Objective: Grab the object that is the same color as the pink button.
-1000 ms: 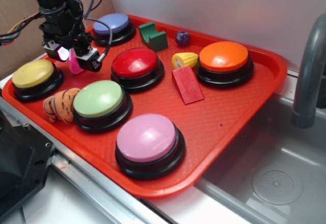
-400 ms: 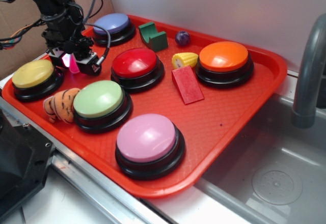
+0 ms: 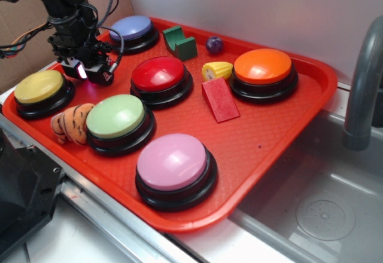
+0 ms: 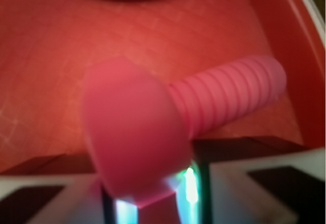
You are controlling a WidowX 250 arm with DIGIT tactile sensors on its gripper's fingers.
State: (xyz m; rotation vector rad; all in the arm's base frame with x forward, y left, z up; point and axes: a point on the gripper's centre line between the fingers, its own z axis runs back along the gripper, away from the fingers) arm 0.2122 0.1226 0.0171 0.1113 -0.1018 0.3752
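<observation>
Pincer (image 3: 84, 70) closed on one pink toy (image 4: 133, 127) with a rounded head and ribbed stem, low over the red tray (image 3: 287, 132). Six dome buttons sit around; the one pink button (image 3: 173, 161) lies well apart, beyond the green button (image 3: 116, 116).

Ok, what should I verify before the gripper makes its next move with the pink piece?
1. The pink plastic piece with rounded head and ribbed stem sits between the fingers of the gripper: ok.
2. Its colour matches the large round pale pink dome button: ok.
3. The grip is firm: cannot tell, the wrist view is blurred.
4. The piece is off the red plastic tray: cannot tell.
5. The round yellow dome button is apart from the gripper: ok.
</observation>
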